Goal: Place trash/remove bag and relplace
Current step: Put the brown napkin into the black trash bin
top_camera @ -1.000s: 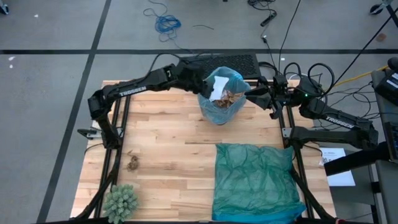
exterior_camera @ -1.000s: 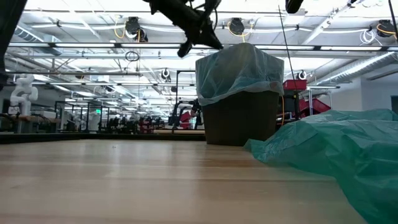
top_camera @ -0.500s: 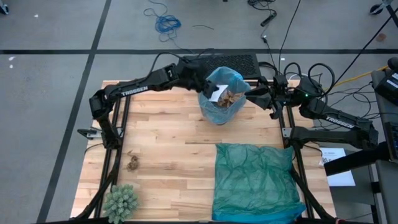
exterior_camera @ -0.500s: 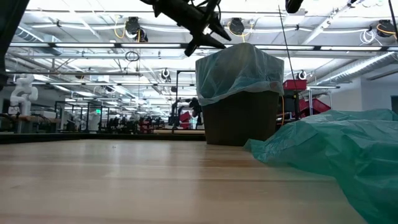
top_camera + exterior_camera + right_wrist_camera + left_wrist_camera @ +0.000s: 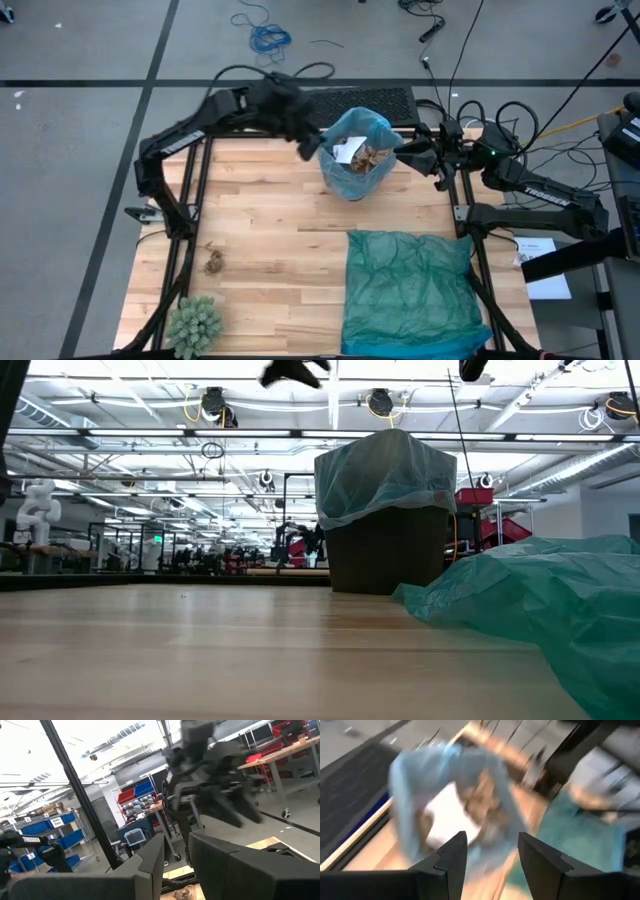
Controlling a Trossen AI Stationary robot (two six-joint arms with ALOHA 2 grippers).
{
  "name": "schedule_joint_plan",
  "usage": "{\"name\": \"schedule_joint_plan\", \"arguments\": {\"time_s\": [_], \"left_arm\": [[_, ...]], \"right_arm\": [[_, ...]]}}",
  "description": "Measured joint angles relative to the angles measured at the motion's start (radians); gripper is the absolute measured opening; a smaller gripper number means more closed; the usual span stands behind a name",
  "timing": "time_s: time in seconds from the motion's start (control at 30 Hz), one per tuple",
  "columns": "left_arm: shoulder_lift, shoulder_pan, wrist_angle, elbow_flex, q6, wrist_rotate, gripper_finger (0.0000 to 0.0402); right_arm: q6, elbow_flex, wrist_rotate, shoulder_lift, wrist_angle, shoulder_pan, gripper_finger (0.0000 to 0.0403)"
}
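A dark bin (image 5: 385, 555) lined with the light-blue bag (image 5: 352, 128) stands at the table's far middle. The trash inside it is a white scrap (image 5: 347, 152) and brown wads (image 5: 376, 157). My left gripper (image 5: 305, 143) hangs open and empty above and just left of the bin; its wrist view (image 5: 492, 850) looks down into the bag. My right gripper (image 5: 402, 150) stands by the bag's right rim, with a narrow empty gap between its fingers (image 5: 175, 852). One brown wad (image 5: 213, 262) lies on the table at the near left. My right gripper stands right at the bag's right rim (image 5: 393, 143), level, coming from the table's right. Whether it touches the plastic, I cannot tell.
A darker teal-green bag (image 5: 410, 290) lies spread over the near right of the table. A green spiky ball (image 5: 193, 322) sits at the near left corner. A flat black panel (image 5: 375, 100) lies behind the bin. Bare wood spans the middle and left.
My left gripper has opened over the bin and let go of the white scrap, which now lies inside the bag. The gripper has then risen and drawn back toward the table's left and far edge. My right gripper has stayed put.
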Motion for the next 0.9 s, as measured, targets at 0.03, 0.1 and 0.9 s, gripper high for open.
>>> {"name": "schedule_joint_plan", "arguments": {"time_s": [0.03, 0.1, 0.9], "left_arm": [[0.000, -0.012, -0.088, 0.042, 0.003, -0.029, 0.0171], [0.000, -0.041, -0.262, 0.109, -0.005, -0.044, 0.0171], [-0.186, -0.297, -0.552, -0.365, -0.329, -0.054, 0.0153]], "right_arm": [[0.001, 0.000, 0.000, 0.000, 0.000, 0.000, 0.0084], [0.003, 0.000, 0.000, 0.000, -0.001, 0.000, 0.0084], [0.024, 0.000, -0.023, 0.031, 0.024, 0.000, 0.0084]]}}
